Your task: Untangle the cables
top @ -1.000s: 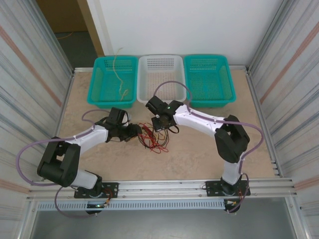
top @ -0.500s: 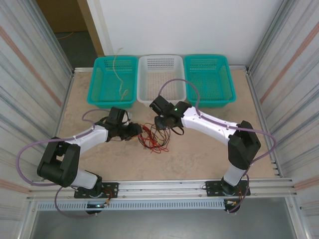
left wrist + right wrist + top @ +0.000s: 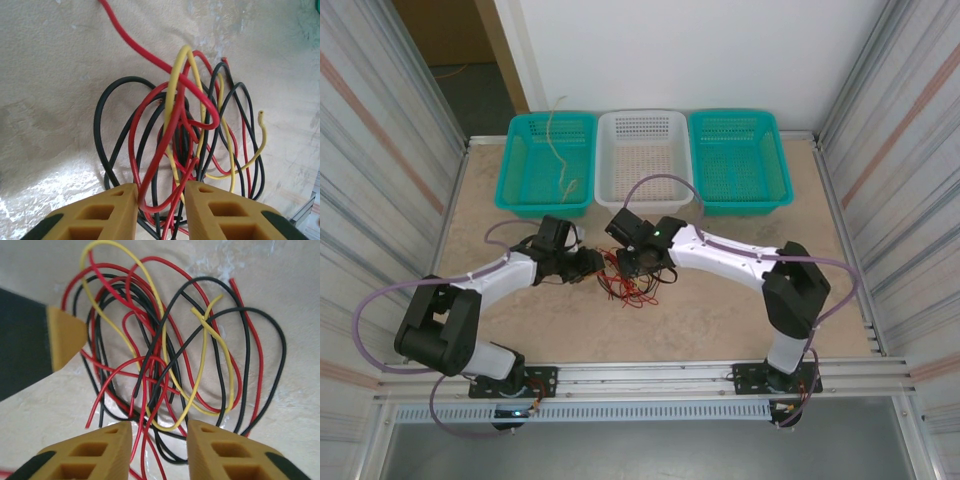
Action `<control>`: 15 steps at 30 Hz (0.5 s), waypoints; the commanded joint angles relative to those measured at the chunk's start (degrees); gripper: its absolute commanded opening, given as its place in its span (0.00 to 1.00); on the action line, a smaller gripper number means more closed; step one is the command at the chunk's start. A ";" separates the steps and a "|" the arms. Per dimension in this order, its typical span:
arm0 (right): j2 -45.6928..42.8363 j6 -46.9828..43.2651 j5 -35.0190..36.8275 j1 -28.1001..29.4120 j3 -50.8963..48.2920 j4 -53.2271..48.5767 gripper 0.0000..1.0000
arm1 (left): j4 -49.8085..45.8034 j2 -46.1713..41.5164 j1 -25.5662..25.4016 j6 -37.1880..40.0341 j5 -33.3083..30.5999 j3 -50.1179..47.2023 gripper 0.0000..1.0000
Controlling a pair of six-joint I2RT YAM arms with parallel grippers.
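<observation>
The cables [image 3: 629, 283] lie tangled on the counter [image 3: 720, 310], midway between the arms. The left hand [image 3: 161, 212] and the right hand [image 3: 160, 447] are both released, and strands run through each gap.

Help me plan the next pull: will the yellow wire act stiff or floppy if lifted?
Probably floppy yet springy: the yellow wire holds smooth arched loops rather than lying limp. Likely light, being so thin. It threads through red wires and black wires, so lifting it would probably drag the rest along.
</observation>
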 commanded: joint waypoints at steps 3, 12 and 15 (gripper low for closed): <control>4.78 5.59 -3.25 -1.19 1.74 3.31 0.29 | 1.85 1.53 0.71 0.15 0.80 -1.12 0.24; 11.72 7.91 -4.67 -2.20 6.36 5.07 0.23 | 2.34 0.80 0.68 -0.01 1.53 -1.78 0.14; 12.74 8.38 -5.45 -2.23 6.14 5.53 0.23 | 3.05 0.78 0.72 -0.03 2.00 -2.17 0.12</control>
